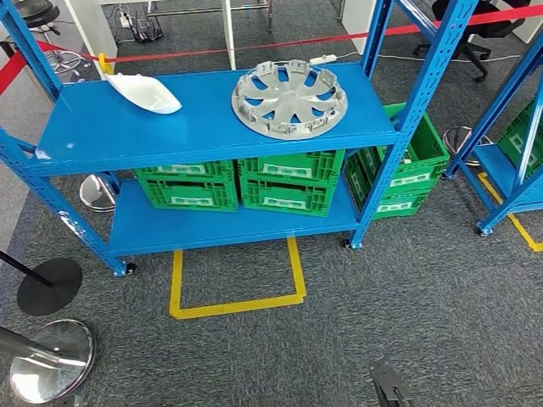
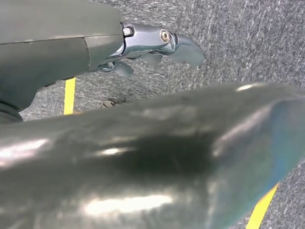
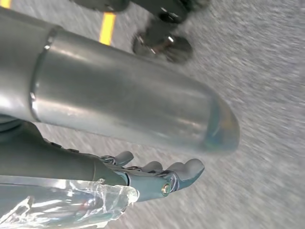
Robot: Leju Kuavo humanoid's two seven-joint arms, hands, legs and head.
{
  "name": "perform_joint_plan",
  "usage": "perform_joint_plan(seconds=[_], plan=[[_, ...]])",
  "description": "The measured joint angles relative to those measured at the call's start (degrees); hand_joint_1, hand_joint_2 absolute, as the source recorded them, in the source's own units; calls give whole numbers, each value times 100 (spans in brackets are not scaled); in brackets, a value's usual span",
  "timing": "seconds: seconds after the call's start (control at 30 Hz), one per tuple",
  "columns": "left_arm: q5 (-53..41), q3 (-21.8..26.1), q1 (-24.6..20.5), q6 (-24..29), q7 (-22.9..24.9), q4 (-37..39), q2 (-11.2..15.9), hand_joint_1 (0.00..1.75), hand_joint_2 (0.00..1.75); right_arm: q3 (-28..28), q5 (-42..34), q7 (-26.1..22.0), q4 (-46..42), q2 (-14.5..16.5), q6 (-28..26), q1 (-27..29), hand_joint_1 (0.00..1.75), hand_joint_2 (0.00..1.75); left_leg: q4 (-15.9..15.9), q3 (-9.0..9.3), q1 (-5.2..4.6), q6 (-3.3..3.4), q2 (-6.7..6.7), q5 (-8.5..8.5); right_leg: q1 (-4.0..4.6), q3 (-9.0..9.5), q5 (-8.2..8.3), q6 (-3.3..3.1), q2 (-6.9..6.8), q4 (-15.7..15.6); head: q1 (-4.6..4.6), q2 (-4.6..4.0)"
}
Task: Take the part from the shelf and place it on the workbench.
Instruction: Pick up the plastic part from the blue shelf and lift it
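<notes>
The part, a round grey wheel cover [image 1: 289,98], lies flat on the top of the blue shelf [image 1: 192,127], far from both hands' fingers. A white curved piece [image 1: 144,91] sits well apart from it. Left hand [image 2: 151,45] hangs over the carpet w/ fingers apart, holding nothing. Right hand [image 3: 158,176] is the same, fingers spread & empty. The cover looks light & stiff, prob. thin plastic, maybe a bit slippery. I think it's best to grab the rim w/ fingers hooked through a gap between spokes.
</notes>
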Motion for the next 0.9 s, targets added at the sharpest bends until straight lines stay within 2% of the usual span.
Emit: perform_joint_plan(seconds=[0.27, 0.9], plan=[[171, -255, -1, 222, -11, -224, 89, 0, 0, -275, 1357, -9, -1026, -145, -141, -72, 0, 0, 0, 0, 0, 0, 0, 1, 0, 2, 1, 0, 0, 0, 0, 0], [44, -472, 15, 451, -67, -476, 119, 0, 0, -894, 4584, -637, -3716, -623, 78, -497, 0, 0, 1, 0, 0, 0, 0, 1, 0, 2, 4, -1, -1, 1, 0, 0]])
